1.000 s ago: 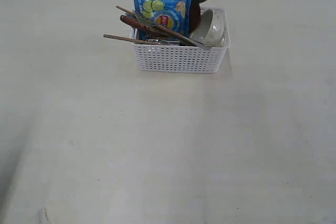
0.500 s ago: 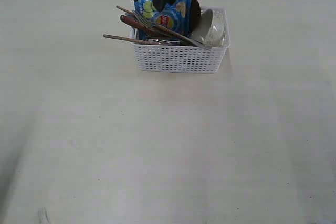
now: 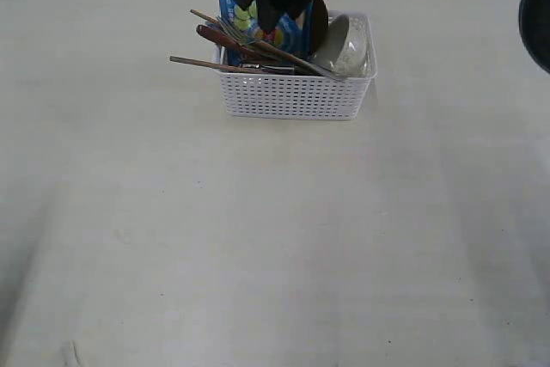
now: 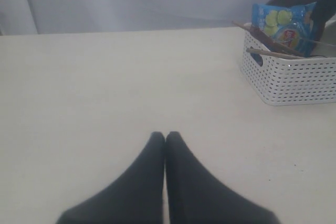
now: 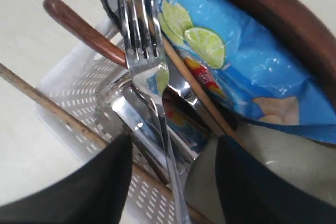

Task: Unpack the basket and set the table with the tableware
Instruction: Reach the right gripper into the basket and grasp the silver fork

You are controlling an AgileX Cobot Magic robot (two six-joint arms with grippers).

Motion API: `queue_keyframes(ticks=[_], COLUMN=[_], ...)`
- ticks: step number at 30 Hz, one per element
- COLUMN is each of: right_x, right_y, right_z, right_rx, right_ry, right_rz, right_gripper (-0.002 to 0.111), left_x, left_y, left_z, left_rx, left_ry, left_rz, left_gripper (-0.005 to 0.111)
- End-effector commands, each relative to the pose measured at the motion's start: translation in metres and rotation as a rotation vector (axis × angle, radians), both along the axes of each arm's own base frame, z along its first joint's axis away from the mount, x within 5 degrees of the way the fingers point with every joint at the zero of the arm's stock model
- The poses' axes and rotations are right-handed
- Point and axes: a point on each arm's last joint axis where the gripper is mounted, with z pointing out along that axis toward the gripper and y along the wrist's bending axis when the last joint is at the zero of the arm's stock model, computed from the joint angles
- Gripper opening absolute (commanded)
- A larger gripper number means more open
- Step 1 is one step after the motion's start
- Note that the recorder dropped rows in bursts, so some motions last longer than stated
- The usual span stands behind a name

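White lattice plastic basket point(image 3: 296, 83) stood at the far middle of the table point(image 3: 258, 238), long axis running left-right in the exterior view. Contents were packed upright or leaning.

Cutlery all leaned the same way, its ends sticking out over the basket's left rim:
- steel fork point(image 5: 144, 61), tines uppermost and pointing out of the basket
- reddish-brown wooden spoon point(image 3: 219, 38), rounded end outward
- two wooden chopsticks point(image 3: 206, 64), the lower one nearly level

White bowl point(image 3: 348, 45) stood on edge at the right end. Brown round plate point(image 3: 318, 19) stood upright behind a blue chip bag point(image 5: 236, 61).

Right gripper point(image 5: 173, 140) hung just over the basket, jaws apart, the fork shaft running between its fingers; nothing gripped.

Left gripper point(image 4: 165, 137) was over bare table, well apart from the basket, fingers pressed together on nothing.

View notes: only the right wrist view showed the fork tines and the lime print on the bag clearly. Exterior view hid the bag's top behind the arm. Left wrist view showed the basket's end wall.
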Motion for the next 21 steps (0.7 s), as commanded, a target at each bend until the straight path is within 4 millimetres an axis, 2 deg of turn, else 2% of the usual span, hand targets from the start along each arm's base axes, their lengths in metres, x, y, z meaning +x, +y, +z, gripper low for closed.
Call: queue_keyframes(ticks=[1, 9, 11, 13, 16, 19, 21], right_x=[0.005, 0.009, 0.01, 0.011, 0.012, 0.009, 0.005], right_y=[-0.002, 0.004, 0.004, 0.003, -0.001, -0.003, -0.005], right_z=[-0.007, -0.042, -0.048, -0.049, -0.041, -0.023, 0.001], right_rx=[0.042, 0.035, 0.03, 0.026, 0.035, 0.048, 0.071], right_ry=[0.03, 0.101, 0.112, 0.113, 0.098, 0.063, 0.021], right_rz=[0.041, 0.068, 0.067, 0.065, 0.059, 0.062, 0.064], right_gripper=[0.048, 0.047, 0.039, 0.025, 0.002, 0.0, 0.0], left_x=[0.0, 0.0, 0.0, 0.0, 0.0, 0.0, 0.0], left_y=[0.0, 0.0, 0.0, 0.0, 0.0, 0.0, 0.0], left_z=[0.0, 0.0, 0.0, 0.0, 0.0, 0.0, 0.0], left_rx=[0.002, 0.002, 0.002, 0.002, 0.002, 0.002, 0.002], left_ry=[-0.011, -0.011, -0.011, -0.011, -0.011, -0.011, -0.011], left_rz=[-0.004, -0.004, -0.004, -0.004, -0.004, -0.004, -0.004], left_gripper=[0.0, 0.0, 0.0, 0.0, 0.0, 0.0, 0.0])
